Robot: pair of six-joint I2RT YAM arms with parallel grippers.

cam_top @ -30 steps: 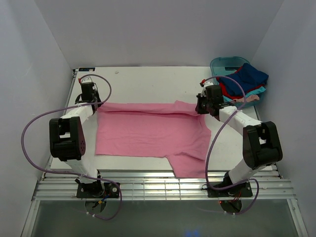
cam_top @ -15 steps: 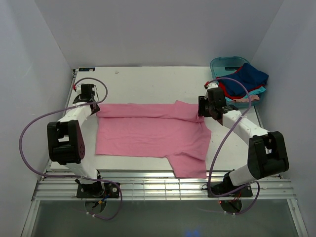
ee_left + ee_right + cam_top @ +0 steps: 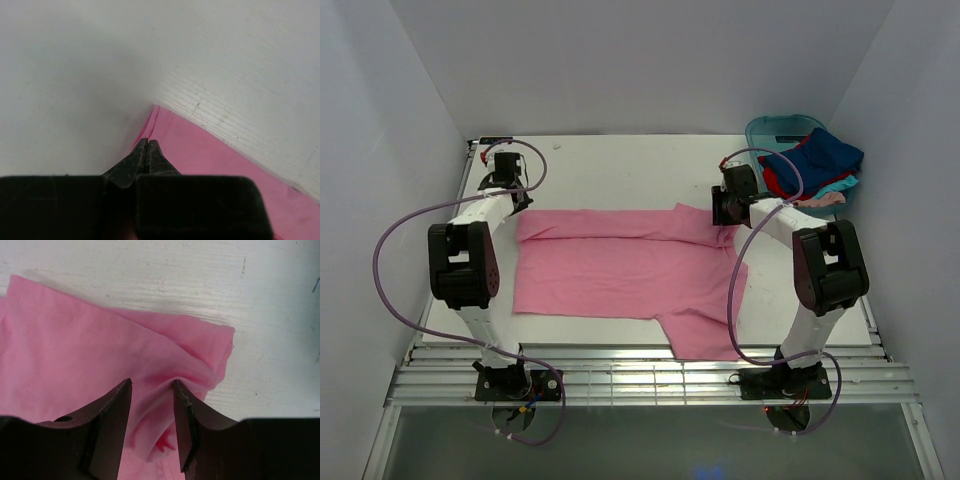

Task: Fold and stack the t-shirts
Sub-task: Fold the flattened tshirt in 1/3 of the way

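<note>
Nearest me on the white table [image 3: 620,165] is the pink t-shirt [image 3: 620,270], spread flat, with one sleeve reaching toward the near edge on my right. Its far edge is turned over into a narrow band running the width of the cloth.

At the far-left corner of that band sits the left gripper [image 3: 147,142]. Its jaws are pressed together, with the tips right at the corner of the pink cloth. I cannot tell from the wrist view whether any fabric is pinched between them.

At the far-right end, the right gripper [image 3: 151,383] stands over the other sleeve with its jaws apart. A bunched ridge of the pink cloth rises in the gap between the fingers [image 3: 117,410], and the sleeve's hem lies on bare table just past them.

Farther back, in the far-right corner, the teal tub [image 3: 770,128] holds the other t-shirts in a heap spilling over its rim: dark blue [image 3: 830,155] on top, then red [image 3: 775,180], turquoise [image 3: 840,185] and pale pink [image 3: 825,200].
</note>
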